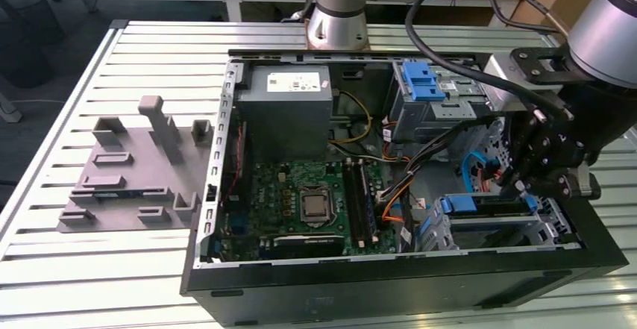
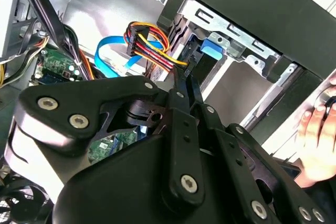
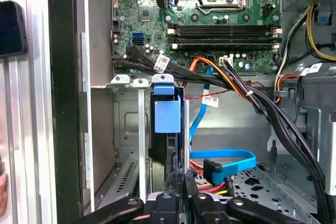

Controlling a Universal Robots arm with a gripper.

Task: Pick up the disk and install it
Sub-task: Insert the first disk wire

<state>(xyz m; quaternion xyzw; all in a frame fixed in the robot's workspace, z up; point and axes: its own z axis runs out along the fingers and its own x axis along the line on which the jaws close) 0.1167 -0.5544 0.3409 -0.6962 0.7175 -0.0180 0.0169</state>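
Note:
The disk [image 1: 485,204] stands edge-on in the drive cage [image 1: 553,228] at the front corner of the open computer case, on the exterior view's right. Its blue carrier end [image 3: 168,116] sits between the cage's metal rails. In the second wrist view a blue tab of the disk [image 2: 212,48] shows in the cage mouth. My gripper [image 1: 518,187] reaches down into the case right at the disk's near end. Its fingertips [image 2: 185,74] lie together, shut, against the black edge beside the tab. In the first wrist view the gripper [image 3: 178,181] lines up with the disk's slot.
Orange, yellow and black power cables [image 2: 149,45] and a blue data cable [image 3: 226,158] run close to the fingers. The motherboard [image 1: 309,202], a grey power supply box [image 1: 289,113] and a blue ribbed latch [image 1: 423,83] fill the case. A person's hand [image 2: 317,129] rests outside the case wall. A grey fixture [image 1: 130,172] lies on the table.

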